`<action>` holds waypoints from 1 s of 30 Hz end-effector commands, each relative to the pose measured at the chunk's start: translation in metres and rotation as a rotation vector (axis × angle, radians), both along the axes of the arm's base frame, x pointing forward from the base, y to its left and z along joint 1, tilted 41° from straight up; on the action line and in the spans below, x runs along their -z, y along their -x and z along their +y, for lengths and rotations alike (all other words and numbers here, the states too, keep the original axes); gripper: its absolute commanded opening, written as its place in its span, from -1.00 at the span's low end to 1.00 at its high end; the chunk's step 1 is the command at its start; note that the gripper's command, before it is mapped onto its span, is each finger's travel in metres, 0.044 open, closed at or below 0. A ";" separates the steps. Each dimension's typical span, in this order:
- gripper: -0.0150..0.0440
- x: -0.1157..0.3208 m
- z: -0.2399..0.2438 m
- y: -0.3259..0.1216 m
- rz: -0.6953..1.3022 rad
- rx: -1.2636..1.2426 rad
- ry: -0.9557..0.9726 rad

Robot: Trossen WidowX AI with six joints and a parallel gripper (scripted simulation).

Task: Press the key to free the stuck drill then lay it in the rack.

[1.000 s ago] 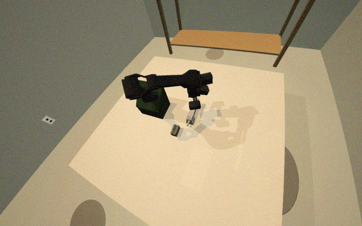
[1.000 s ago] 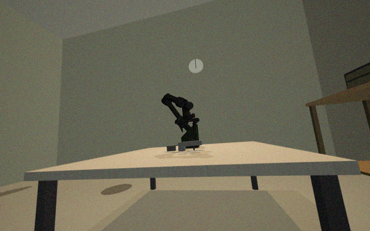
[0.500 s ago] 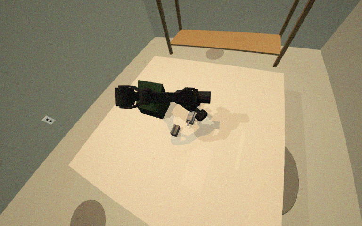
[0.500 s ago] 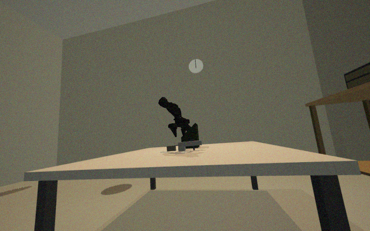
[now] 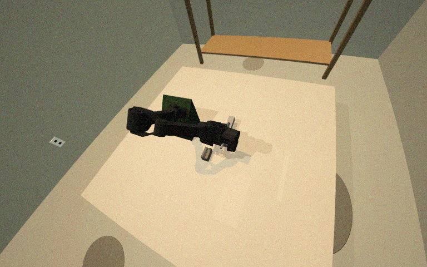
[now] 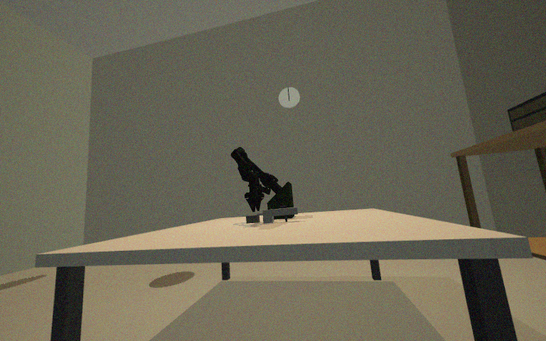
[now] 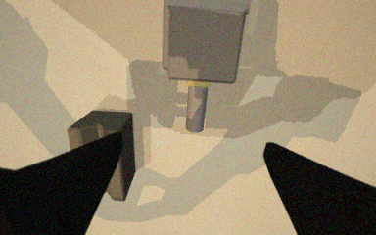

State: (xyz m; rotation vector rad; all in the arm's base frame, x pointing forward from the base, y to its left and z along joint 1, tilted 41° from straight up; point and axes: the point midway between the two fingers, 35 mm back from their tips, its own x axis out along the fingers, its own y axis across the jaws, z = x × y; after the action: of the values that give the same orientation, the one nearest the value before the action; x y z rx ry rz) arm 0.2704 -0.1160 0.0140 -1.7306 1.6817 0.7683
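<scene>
Two dark fingers stand spread wide, holding nothing. We see the drill (image 7: 196, 109) jutting from its grey block (image 7: 205, 41): stiff, thin, probably slick. The rack (image 7: 105, 147) sits just beside it.

We are reaching our arm (image 5: 176, 124) low and forward over the surface (image 5: 252, 194), tilting our hand (image 7: 188, 162) downward, fingers spread wide, gripping nothing.
</scene>
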 end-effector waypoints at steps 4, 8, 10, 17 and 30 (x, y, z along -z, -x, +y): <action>1.00 0.000 -0.001 0.000 0.009 -0.017 0.005; 1.00 0.000 -0.001 0.000 0.009 -0.017 0.005; 1.00 0.001 -0.001 0.000 0.009 -0.017 0.005; 1.00 0.010 -0.006 -0.001 0.009 -0.017 0.005; 1.00 0.029 -0.015 -0.002 0.010 -0.017 0.005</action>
State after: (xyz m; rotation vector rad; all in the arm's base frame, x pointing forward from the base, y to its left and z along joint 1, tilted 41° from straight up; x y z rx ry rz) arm 0.2733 -0.1292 -0.0105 -1.7488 1.6784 0.7741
